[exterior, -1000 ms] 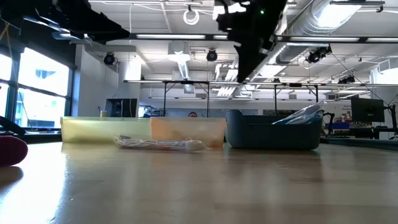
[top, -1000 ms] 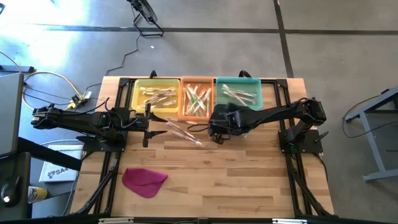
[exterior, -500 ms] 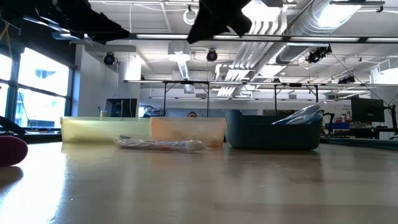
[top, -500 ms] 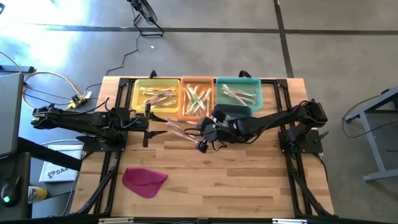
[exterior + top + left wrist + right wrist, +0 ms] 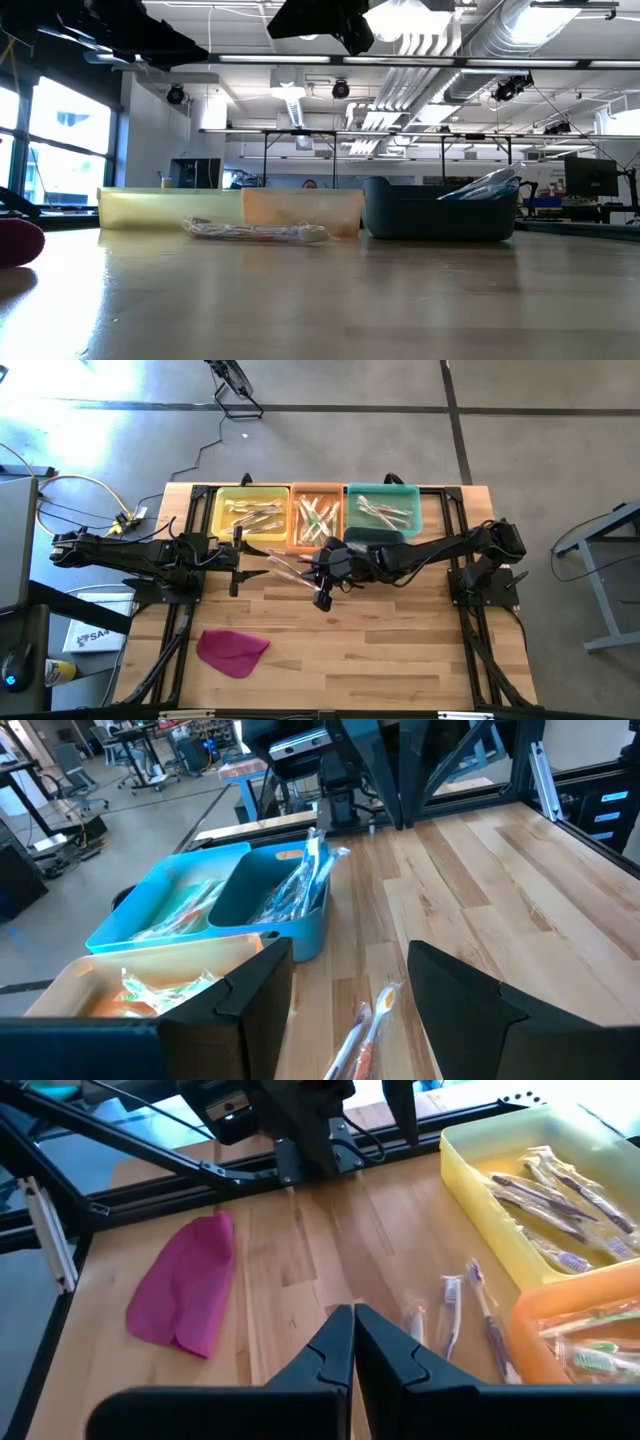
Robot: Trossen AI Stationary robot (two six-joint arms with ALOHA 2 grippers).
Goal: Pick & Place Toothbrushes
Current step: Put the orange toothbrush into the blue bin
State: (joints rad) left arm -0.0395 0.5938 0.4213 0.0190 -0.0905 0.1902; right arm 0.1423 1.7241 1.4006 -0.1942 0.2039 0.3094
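Observation:
Two or three wrapped toothbrushes point(image 5: 291, 571) lie loose on the wood in front of the orange bin, also seen in the low view point(image 5: 256, 232) and the right wrist view point(image 5: 449, 1313). More toothbrushes fill the yellow bin point(image 5: 250, 510), orange bin point(image 5: 316, 520) and teal bin point(image 5: 383, 508). My right gripper point(image 5: 322, 598) point(image 5: 352, 1330) is shut and empty, high above the table just near-right of the loose toothbrushes. My left gripper point(image 5: 237, 566) point(image 5: 350, 995) waits open at their left, with the toothbrushes point(image 5: 362, 1025) ahead of its fingers.
A flat magenta cloth point(image 5: 232, 650) point(image 5: 185, 1285) lies near the table's near-left corner. The three bins stand in a row along the far edge. Bare wood point(image 5: 400, 650) spreads over the near and right parts of the table.
My right gripper has swung from in front of the teal bin toward the table's left and a little toward the near edge, rising in the low view until only its underside shows at the top. The loose toothbrushes have stayed where they were.

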